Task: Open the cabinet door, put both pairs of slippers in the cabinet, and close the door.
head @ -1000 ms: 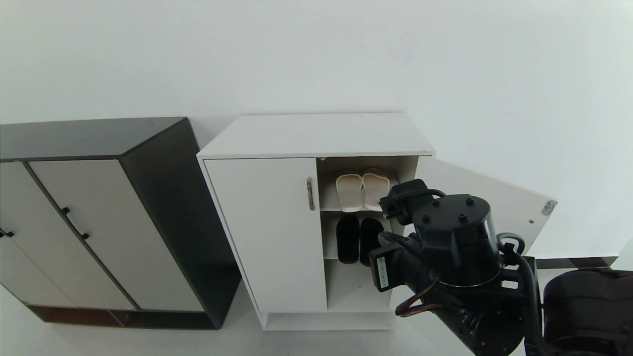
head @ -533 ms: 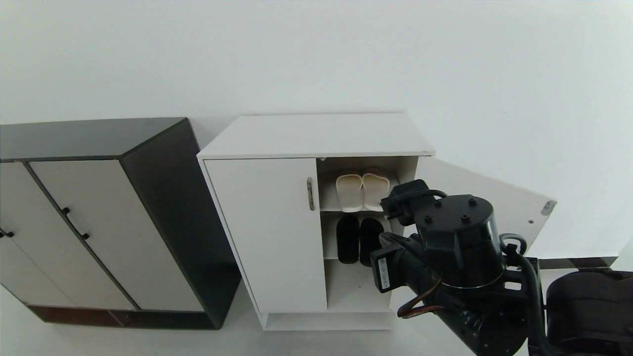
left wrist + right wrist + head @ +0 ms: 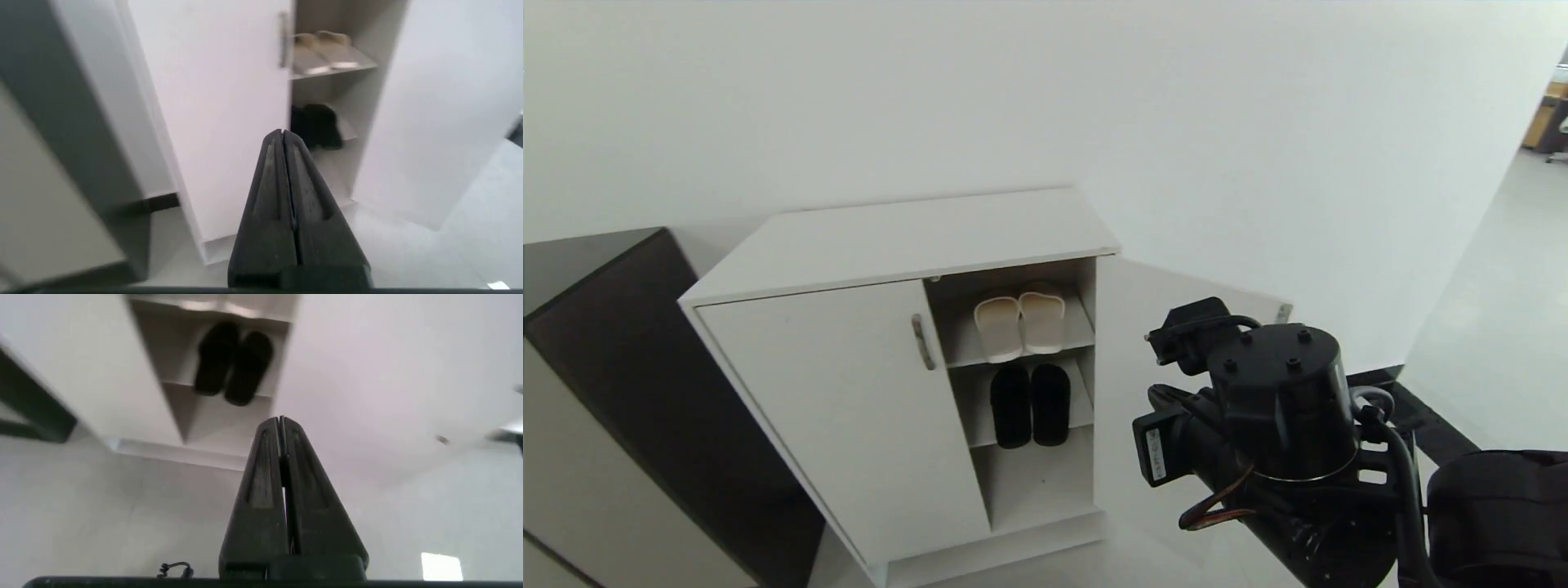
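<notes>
The white cabinet [image 3: 907, 237] stands against the wall with its right door [image 3: 1143, 392] swung open and its left door [image 3: 841, 408] closed. A white pair of slippers [image 3: 1019, 322] lies on the top shelf, and a black pair [image 3: 1029, 403] lies on the shelf below. In the left wrist view my left gripper [image 3: 283, 137] is shut and empty, held in front of the closed door [image 3: 221, 106], with the white slippers [image 3: 327, 51] and black slippers [image 3: 317, 126] beyond it. My right gripper [image 3: 280, 425] is shut and empty, held below the black slippers [image 3: 233, 361] near the open door [image 3: 384, 376].
A dark cabinet [image 3: 621, 367] stands right beside the white one on the left. The bottom shelf [image 3: 1033, 482] holds nothing. A dark baseboard strip [image 3: 1421, 416] runs along the wall, and open floor [image 3: 1494, 327] stretches to the right.
The whole head view has shifted, so the camera has turned to the right and the cabinets now sit further left. Both pairs of slippers stay on their shelves and the door stays open.
</notes>
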Robot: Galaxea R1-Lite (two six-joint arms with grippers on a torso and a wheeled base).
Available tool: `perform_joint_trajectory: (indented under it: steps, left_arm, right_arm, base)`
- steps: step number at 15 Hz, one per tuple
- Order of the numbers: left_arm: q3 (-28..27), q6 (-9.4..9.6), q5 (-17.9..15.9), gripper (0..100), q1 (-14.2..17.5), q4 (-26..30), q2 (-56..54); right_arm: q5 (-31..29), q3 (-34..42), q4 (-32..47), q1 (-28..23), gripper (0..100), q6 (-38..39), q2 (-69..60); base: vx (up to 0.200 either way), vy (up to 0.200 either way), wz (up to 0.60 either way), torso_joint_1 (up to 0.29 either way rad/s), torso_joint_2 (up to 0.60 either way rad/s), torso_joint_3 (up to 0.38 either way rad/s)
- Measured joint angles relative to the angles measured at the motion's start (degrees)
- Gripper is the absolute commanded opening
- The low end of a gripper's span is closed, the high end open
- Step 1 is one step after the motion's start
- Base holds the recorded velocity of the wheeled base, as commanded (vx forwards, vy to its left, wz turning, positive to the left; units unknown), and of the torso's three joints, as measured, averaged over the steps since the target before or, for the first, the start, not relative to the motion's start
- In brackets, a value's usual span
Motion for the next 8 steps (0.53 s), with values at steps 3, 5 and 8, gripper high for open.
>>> perform_joint_trajectory:
  steps: [3, 5, 8]
  left_arm:
    - [0.00, 0.00, -0.01, 0, 0.00, 0.02, 0.00]
    - [0.00, 0.00, 0.00, 0, 0.00, 0.00, 0.00]
    - [0.00, -0.01, 0.00, 0, 0.02, 0.07, 0.00]
  right_arm:
    - [-0.06, -0.18, -0.16, -0.69, 0, -0.26, -0.02]
    - [-0.02, -0.32, -0.16, -0.87, 0, -0.37, 0.00]
    - [-0.06, -0.55, -0.05, -1.24, 0, -0.37, 0.00]
  base:
    - [0.000, 0.000, 0.00, 0.000, 0.00, 0.000]
    - [0.000, 0.000, 0.00, 0.000, 0.00, 0.000]
    - [0.000, 0.000, 0.00, 0.024, -0.06, -0.033]
